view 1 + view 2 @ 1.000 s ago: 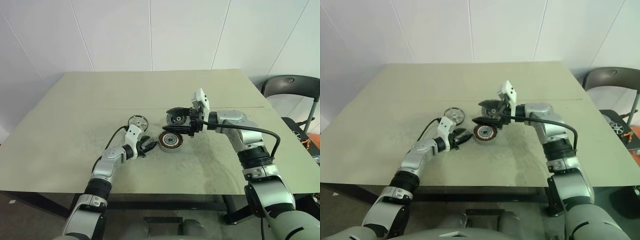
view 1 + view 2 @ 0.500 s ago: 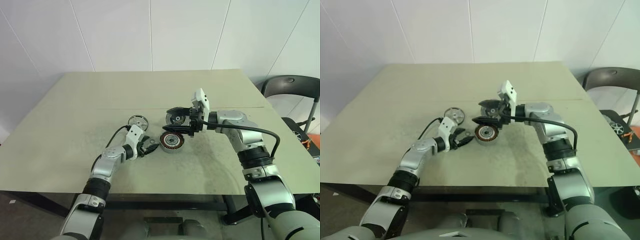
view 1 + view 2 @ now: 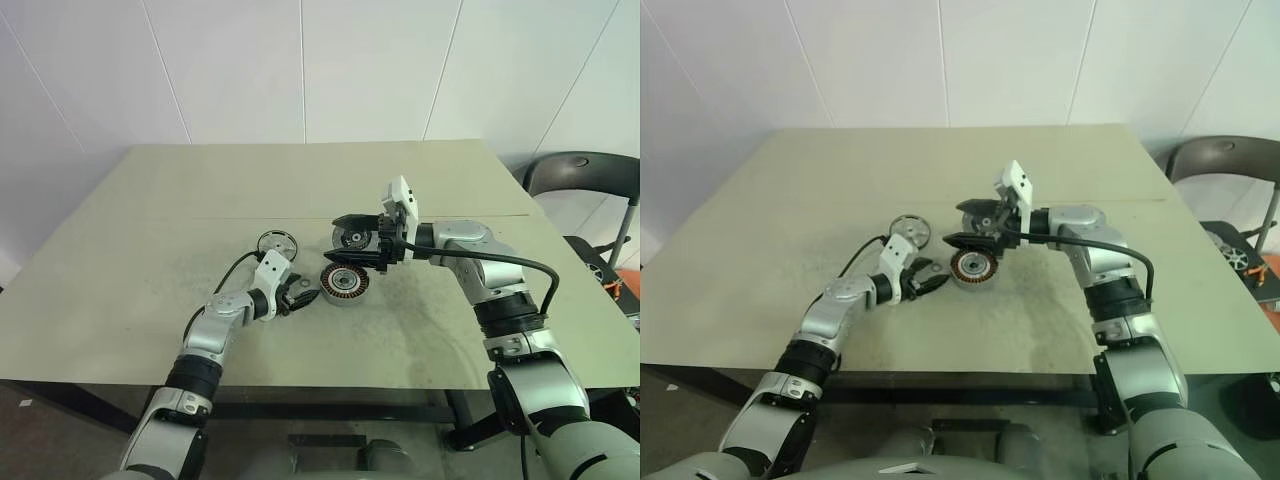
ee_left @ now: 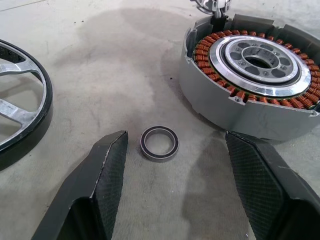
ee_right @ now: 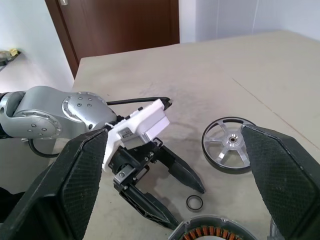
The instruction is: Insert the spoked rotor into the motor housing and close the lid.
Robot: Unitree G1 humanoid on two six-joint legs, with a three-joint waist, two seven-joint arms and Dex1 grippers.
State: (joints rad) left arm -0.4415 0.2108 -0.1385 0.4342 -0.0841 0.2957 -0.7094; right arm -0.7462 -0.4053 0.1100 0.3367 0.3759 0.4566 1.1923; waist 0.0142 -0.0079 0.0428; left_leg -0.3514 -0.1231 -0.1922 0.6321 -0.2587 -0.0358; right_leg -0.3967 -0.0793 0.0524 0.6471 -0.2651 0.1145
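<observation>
the left gripper (image 4: 172, 165) hangs low with its jaws apart around a small black ring (image 4: 159, 143), the spoked rotor (image 3: 274, 242) flat on the table (image 3: 120, 260) just beyond, thin, stiff and probably light, best pinched by its rim, while the right gripper (image 3: 358, 243) gapes empty over the motor housing (image 3: 344, 283).

Bright, even, diffuse indoor light falls from overhead across the pale beige counter (image 3: 150, 250), with only soft, faint shadows under the arms. No harsh glare. The nearest black textured fingers (image 4: 102, 165) in the left wrist view look slightly soft.
</observation>
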